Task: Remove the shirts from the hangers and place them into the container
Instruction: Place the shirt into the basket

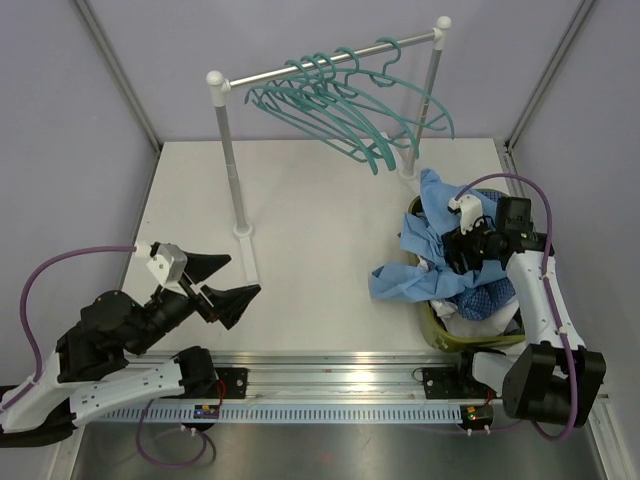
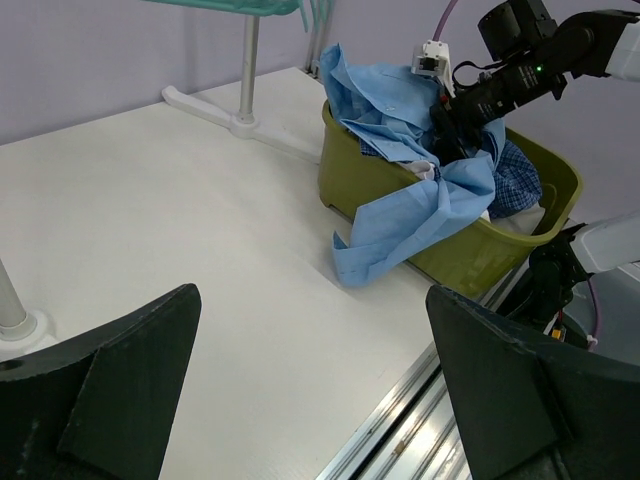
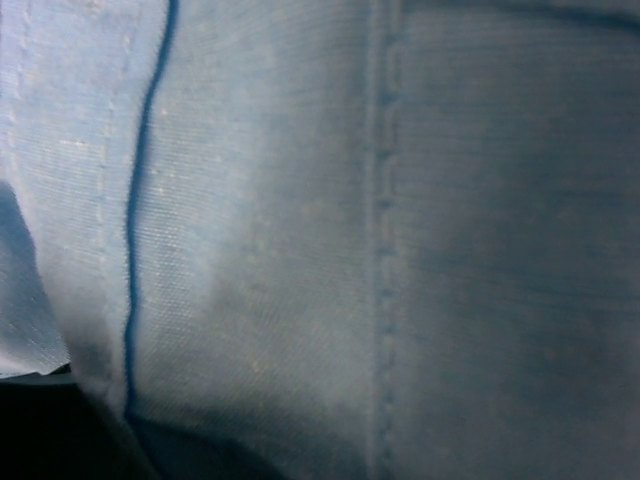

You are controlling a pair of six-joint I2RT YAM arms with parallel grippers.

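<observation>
Right gripper is buried in the light blue shirt on top of the pile. Wrist view is all cloth, so can't tell if the jaws are spread or pinching. Shirt is soft, light and limp. It's half in the container, with a flap spilling over the wall onto the table. I'd grab the bunched fabric at the rim. Left gripper spread wide, well apart. Hangers bare.
</observation>
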